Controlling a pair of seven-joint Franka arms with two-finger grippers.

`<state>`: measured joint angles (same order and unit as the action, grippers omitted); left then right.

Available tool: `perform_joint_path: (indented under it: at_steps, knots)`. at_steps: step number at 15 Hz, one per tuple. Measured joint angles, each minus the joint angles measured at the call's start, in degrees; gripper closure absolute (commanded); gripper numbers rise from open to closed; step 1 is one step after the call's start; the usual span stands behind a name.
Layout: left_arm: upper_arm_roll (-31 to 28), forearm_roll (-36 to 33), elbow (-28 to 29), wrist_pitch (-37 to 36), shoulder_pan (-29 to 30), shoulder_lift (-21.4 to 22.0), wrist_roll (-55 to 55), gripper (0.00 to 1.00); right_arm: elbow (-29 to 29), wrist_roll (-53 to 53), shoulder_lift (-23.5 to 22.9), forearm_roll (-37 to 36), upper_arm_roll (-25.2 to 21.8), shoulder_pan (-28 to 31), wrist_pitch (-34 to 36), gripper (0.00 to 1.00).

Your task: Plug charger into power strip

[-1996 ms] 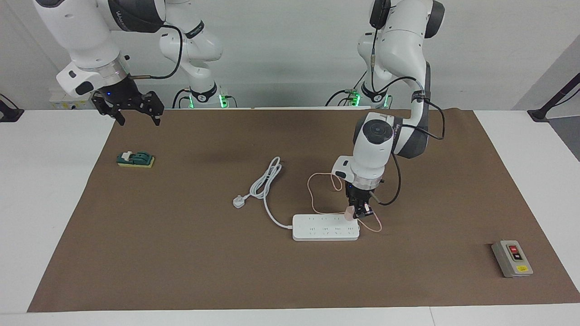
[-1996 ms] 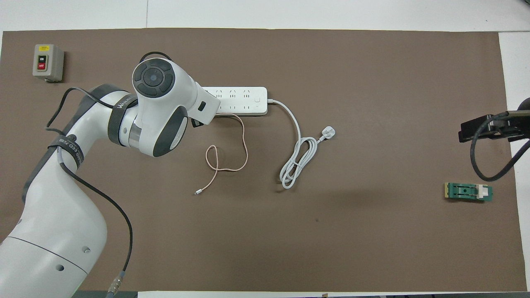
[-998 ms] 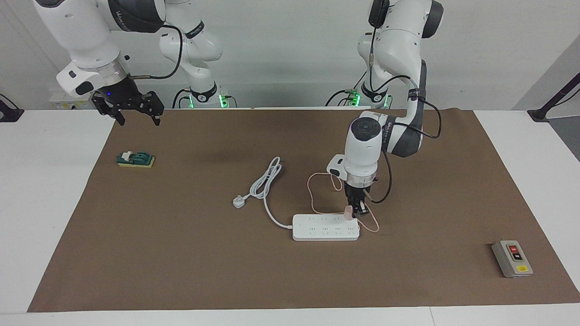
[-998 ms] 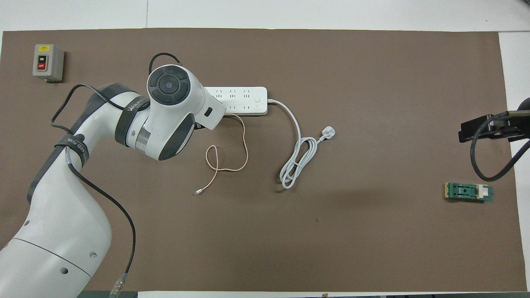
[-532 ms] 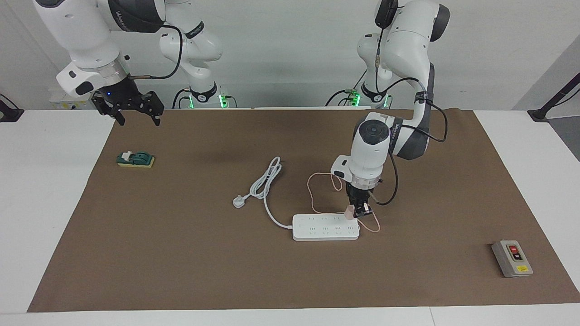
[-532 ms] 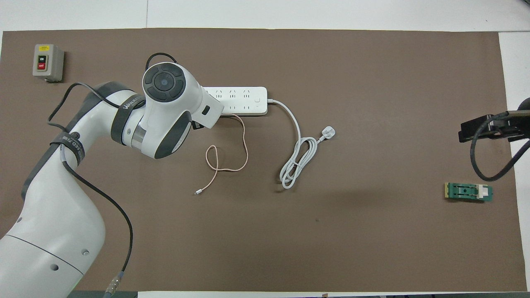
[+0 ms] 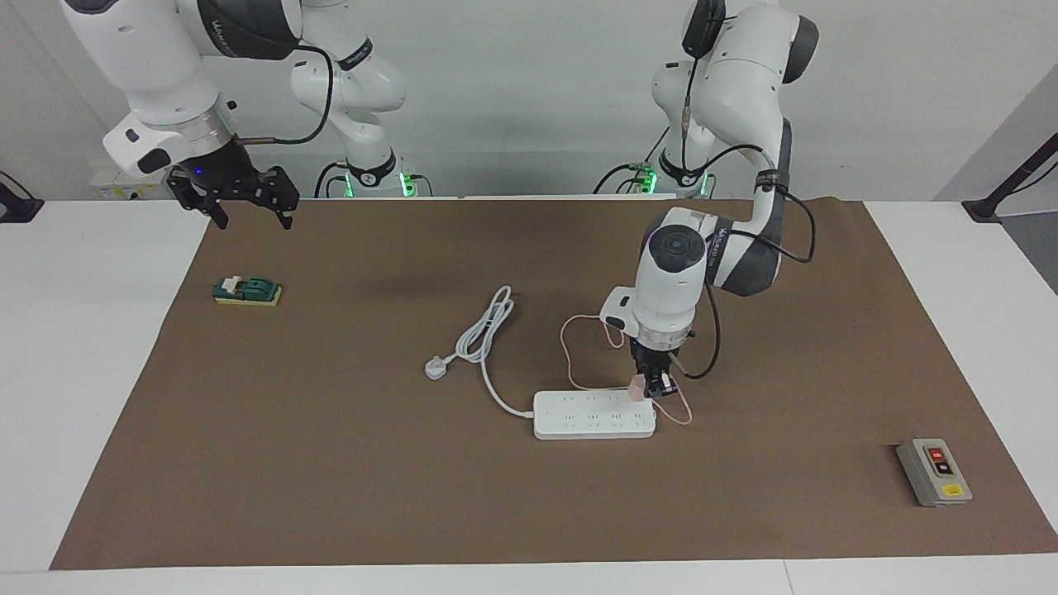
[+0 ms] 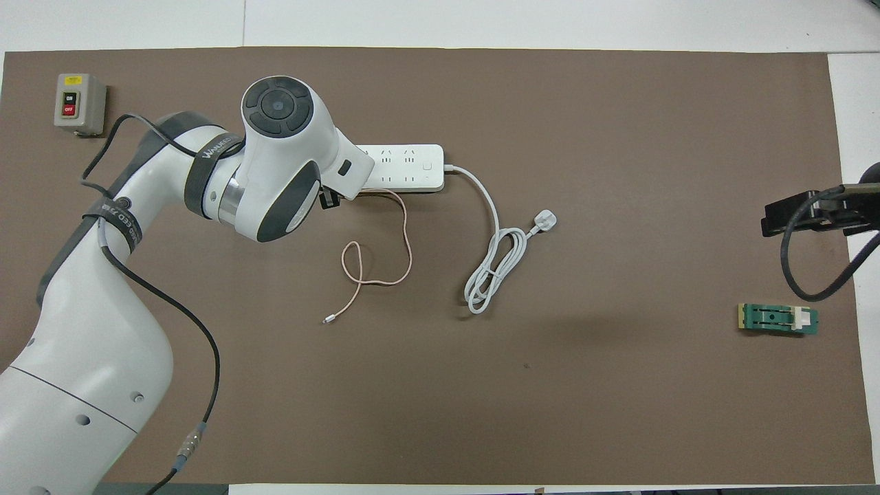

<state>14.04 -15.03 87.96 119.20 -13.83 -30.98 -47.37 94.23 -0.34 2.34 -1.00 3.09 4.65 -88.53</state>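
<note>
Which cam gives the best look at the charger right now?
Facing view. There the pink charger shows beside the left claw, which is shut on it, at the power strip's end toward the left arm. In the overhead view the left arm's wrist covers the charger; only its pink cable shows.

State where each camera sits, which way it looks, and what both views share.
Facing view: high across the table, looking at the robots; both arms show, left gripper shut on the charger at the power strip, right gripper waiting open.
Overhead view: above the robots' end, looking steeply down; left arm shows, right gripper at the edge.
Shared: power strip.
</note>
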Motion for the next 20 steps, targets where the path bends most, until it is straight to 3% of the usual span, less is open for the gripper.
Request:
perform_joint_path:
  at_steps: [8, 14, 20]
  knots:
    - [2.3, -3.5, -7.3, -7.7, 0.1, -4.2, 0.2, 1.0, 0.0, 0.0, 0.0, 0.0, 0.0, 0.0, 0.0, 0.0]
    - [7.0, -4.1, -8.0, -8.5, 4.3, -5.2, -0.4, 1.0, 0.0, 0.0, 0.0, 0.0, 0.0, 0.0, 0.0, 0.0]
    - [7.5, -4.8, -9.2, -8.8, 4.4, -6.8, -6.1, 1.0, 0.0, 0.0, 0.0, 0.0, 0.0, 0.0, 0.0, 0.0]
